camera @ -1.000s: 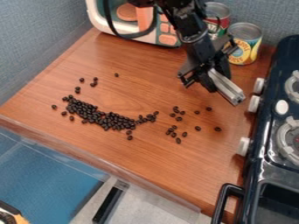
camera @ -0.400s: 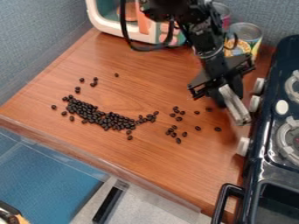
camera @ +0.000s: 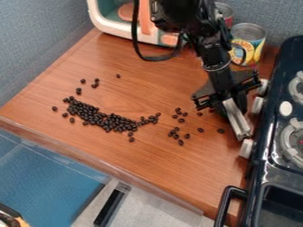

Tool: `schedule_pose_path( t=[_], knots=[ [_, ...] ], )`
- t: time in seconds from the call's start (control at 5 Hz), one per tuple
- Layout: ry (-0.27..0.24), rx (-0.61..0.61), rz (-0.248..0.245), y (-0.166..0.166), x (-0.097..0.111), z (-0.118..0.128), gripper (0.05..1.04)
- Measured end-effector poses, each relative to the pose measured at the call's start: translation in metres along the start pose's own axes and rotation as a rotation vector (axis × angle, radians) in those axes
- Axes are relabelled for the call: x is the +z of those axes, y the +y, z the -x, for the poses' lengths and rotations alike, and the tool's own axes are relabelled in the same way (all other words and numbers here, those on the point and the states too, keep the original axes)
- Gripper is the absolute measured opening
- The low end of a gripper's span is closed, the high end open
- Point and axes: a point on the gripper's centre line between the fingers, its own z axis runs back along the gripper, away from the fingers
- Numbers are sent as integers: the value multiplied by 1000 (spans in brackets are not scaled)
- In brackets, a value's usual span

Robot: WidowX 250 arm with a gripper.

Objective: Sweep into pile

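Sliding down the camera view and a little to the right since the earliest frame, the gripper is now hanging over the right part of the wooden counter, its pale metal bar ending lower than before. Its fingers are staying closed around that bar, holding it at a slant, the lower end pointing towards the stove's lowest knob and lying just beside it; whether they are touching, one cannot tell. Room is running tight on that side, with the stove's edge and knobs lining the counter. More room is opening to the left and towards the front edge, where wood is stretching between beans and rim. Most of the dark beans are lying in a curved band left of centre, well apart from the bar. Loose ones are sitting between band and bar, and a few more are resting above the band. Behind the gripper, a can and a toy oven are bounding the far edge
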Motion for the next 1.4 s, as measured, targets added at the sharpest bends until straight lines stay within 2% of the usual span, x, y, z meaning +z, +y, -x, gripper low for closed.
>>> schedule_pose_path(
  t=[0.2, 0.4, 0.8, 1.0, 1.2, 1.4],
  knots=[
    [-2, 7, -15, 4, -2, 1, 385],
    [3, -5, -53, 12, -2, 4, 385],
    [18, -37, -153, 41, 11, 8, 385],
    [-42, -37, -250, 56, 17, 6, 385],
    [-71, -61, -298, 66, 20, 5, 385],
    [-81, -86, -321, 74, 23, 5, 385]
  ],
)
